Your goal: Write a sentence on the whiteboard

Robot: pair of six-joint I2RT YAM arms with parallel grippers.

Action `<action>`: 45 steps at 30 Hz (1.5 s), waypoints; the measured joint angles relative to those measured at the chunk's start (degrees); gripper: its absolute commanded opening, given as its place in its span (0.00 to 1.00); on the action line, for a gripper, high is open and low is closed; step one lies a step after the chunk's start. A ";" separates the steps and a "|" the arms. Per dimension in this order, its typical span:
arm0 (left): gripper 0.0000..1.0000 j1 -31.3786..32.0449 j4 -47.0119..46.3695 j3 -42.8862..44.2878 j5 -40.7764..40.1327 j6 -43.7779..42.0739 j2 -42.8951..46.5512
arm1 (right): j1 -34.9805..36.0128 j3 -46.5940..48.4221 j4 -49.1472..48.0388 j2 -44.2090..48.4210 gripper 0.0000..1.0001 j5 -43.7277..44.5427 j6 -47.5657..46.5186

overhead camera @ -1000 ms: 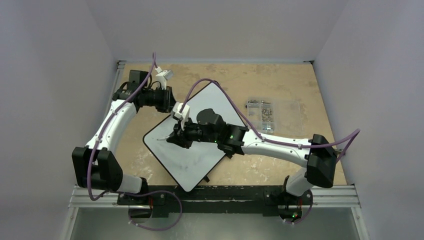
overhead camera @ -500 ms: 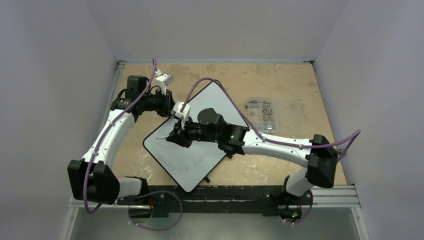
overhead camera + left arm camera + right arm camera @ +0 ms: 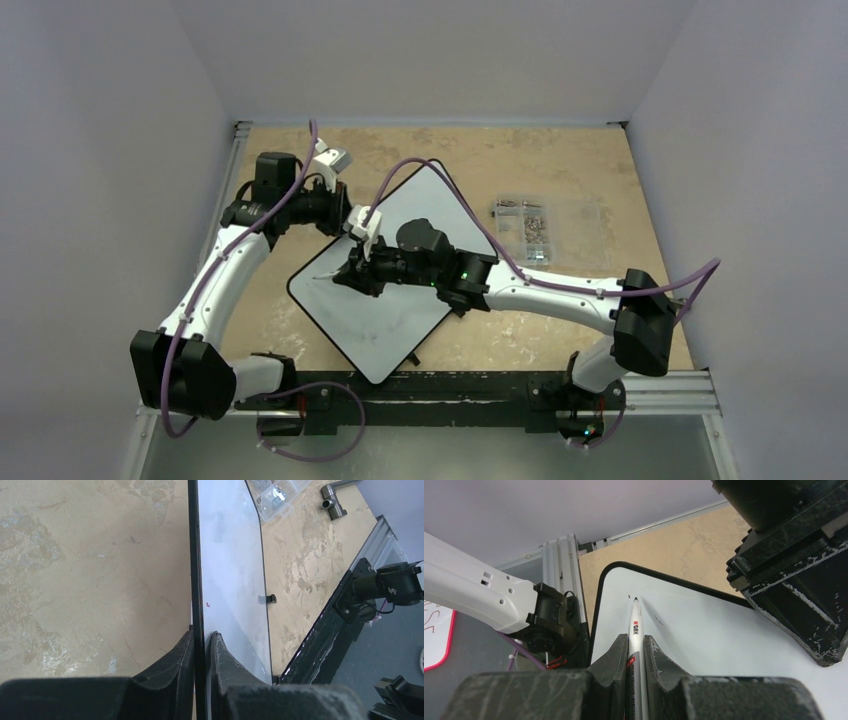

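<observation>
Whiteboard (image 3: 385, 320): large, white, thin black rim, rounded corners. It was held at a tilt over the tan mottled surface (image 3: 600, 160), left of centre and turned cornerwise, with one corner close to the near rail and the opposite corner pointing far. One small black foot (image 3: 270, 599) showed at its edge in the left wrist view.

Left claw (image 3: 345, 222): narrowed onto the board's far-left edge, the black rim pinched between its two fingers (image 3: 186, 652).

Right claw (image 3: 345, 278): over the board's left part, clamped on a white marker (image 3: 636, 622) with red lettering. The dark tip pointed toward the left corner; whether it touched the board could not be told.

Small red mark (image 3: 207, 604): on the white face, just beside the rim.

Clear compartment box (image 3: 545, 225): on the surface to the right, apart from the board, with small metal parts inside.
</observation>
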State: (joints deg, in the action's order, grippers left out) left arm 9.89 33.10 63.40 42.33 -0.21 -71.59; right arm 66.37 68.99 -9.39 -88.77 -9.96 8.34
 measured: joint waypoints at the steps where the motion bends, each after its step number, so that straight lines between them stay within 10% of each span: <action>1: 0.00 0.00 0.00 0.00 -0.09 0.00 0.00 | 0.00 -0.44 -0.22 0.02 0.00 -0.02 0.02; 45: 0.00 1.03 -0.35 -0.42 -2.99 -0.50 0.81 | 0.31 -5.31 -2.91 -0.63 0.00 -0.04 1.75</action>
State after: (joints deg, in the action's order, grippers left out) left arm 10.92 32.75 62.98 39.33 -0.71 -70.78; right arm 66.67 63.68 -12.29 -89.41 -10.00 10.09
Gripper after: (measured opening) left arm 0.113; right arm 0.091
